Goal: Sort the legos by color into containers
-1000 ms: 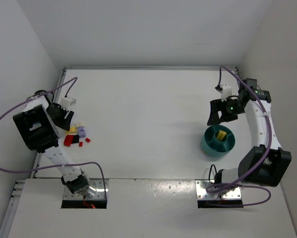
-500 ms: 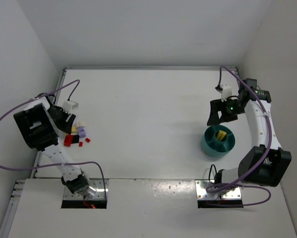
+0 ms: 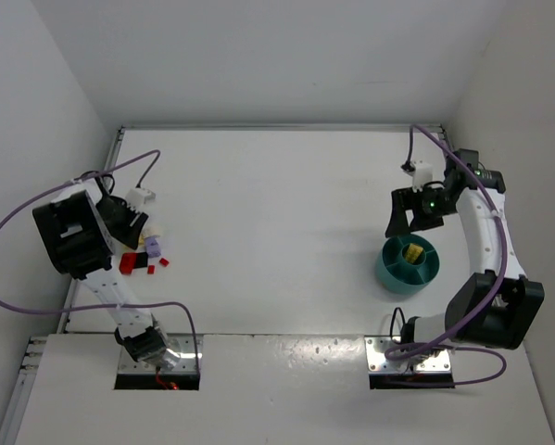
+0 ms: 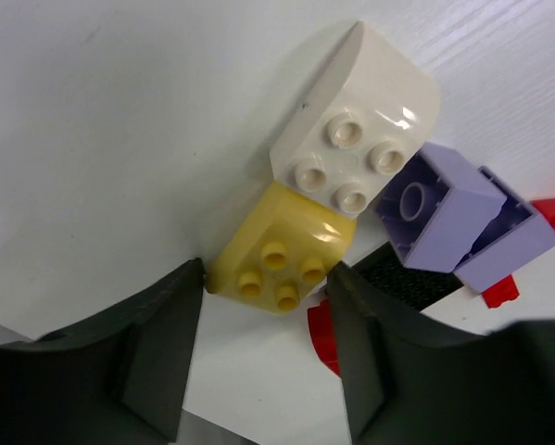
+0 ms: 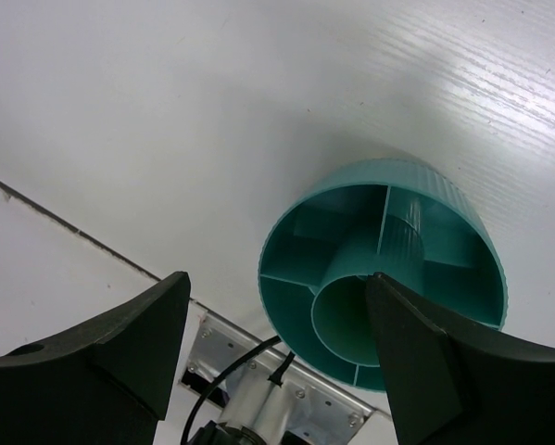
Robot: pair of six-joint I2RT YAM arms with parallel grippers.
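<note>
White table (image 3: pixel 277 185) fills the overhead view. At about 4 o'clock on it stands the teal bowl (image 3: pixel 386 274), round, with a central cup and radial dividers. A yellow piece (image 3: pixel 411 250) shows inside it near the middle. The right gripper (image 3: pixel 399 221) hangs over the bowl's 11 o'clock side, jaws spread wide and holding nothing. In its wrist view the bowl lies right of centre, only its left part in the gap between the two fingers.

At the table's 9 o'clock side the left gripper (image 3: pixel 132 225) sits low among the legos. The cream-white brick (image 4: pixel 356 120) is the biggest of the group. The lavender brick (image 4: pixel 444 213) lies tilted against it at its 4 o'clock. The yellow brick (image 4: pixel 277 246) touches the cream one at its 7 o'clock and rests on the table. The left jaws stand about half apart, one on each side of that yellow brick's near end. Whether they press on it I cannot tell. Small red pieces (image 4: pixel 320 338) lie at 5 o'clock from the yellow brick.
</note>
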